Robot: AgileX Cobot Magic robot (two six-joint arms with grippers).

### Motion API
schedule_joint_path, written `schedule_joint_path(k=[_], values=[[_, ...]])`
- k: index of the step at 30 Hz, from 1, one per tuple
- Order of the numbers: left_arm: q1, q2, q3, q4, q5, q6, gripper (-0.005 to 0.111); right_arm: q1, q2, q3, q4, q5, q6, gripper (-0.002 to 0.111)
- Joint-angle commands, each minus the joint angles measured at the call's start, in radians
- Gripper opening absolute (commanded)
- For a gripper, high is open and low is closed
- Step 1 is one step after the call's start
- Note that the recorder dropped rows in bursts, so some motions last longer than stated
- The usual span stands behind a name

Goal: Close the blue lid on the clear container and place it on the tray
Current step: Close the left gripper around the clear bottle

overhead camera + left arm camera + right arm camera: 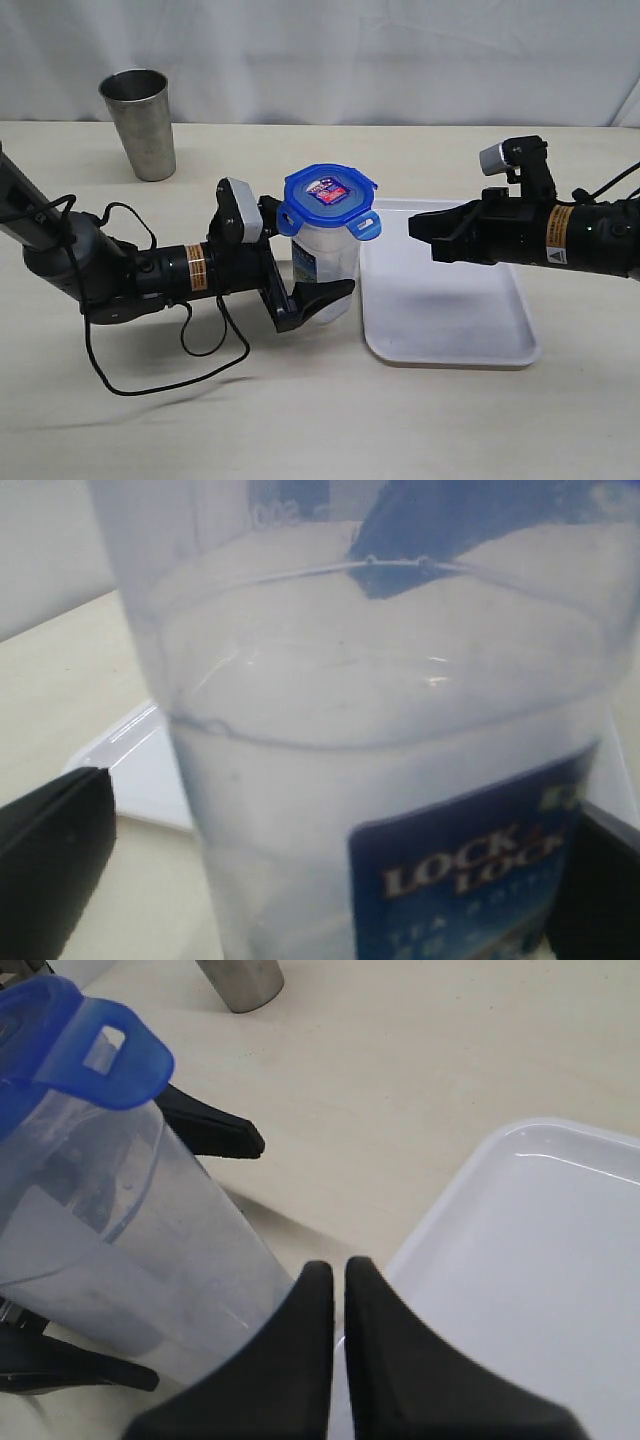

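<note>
While you watch the exterior view, your left gripper (318,258) straddles the clear container (335,250), which stands on the table (300,420) just left of the tray (450,345), blue lid (328,198) on top. Left wrist view: jaws spread, with a gap beside one finger (50,850). Right wrist view: your right gripper (332,1270) is pinched together, empty, above the tray.

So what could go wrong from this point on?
1. The blue lid has flaps sticking outward, apparently unlatched, so it could pop off the clear container during a lift.
2. The left gripper brackets the tall container low down, with a gap on one side; it might tip or slip.
3. The shut right gripper hangs over the tray, possibly in the way.
</note>
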Motion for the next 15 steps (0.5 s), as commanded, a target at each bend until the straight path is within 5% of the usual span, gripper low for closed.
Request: schedule_joint_path(k=[1, 15], values=[[-0.001, -0.007, -0.007, 0.023, -0.01, -0.006, 0.1, 0.002, 0.002, 0.0, -0.008, 0.0, -0.009, 0.004], [-0.003, -0.019, -0.007, 0.005, -0.01, -0.006, 0.1, 0.002, 0.002, 0.0, -0.01, 0.0, -0.007, 0.004]])
